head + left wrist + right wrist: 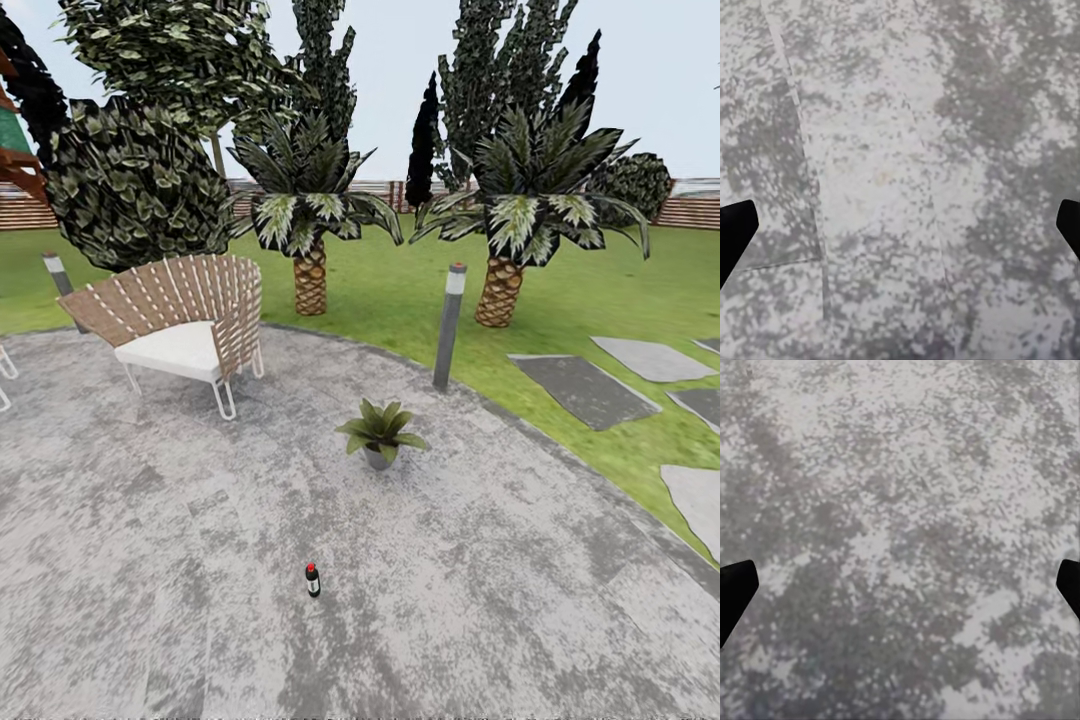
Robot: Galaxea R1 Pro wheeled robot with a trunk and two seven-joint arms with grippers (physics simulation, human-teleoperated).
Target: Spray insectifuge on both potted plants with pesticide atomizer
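The pesticide atomizer [313, 579] is seen upright on the stone patio [480, 600], well apart from one potted plant [380, 432]; its label is too small to read. The left gripper [900, 229] and right gripper [900, 589] are cut off to dark fingertips at the frame edges, apparently spread wide and holding nothing.

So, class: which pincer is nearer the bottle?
Left, perhaps, but it's a guess: the bottle stands slightly left of the head view's middle. The left pincer and right pincer each hang open over the patio.
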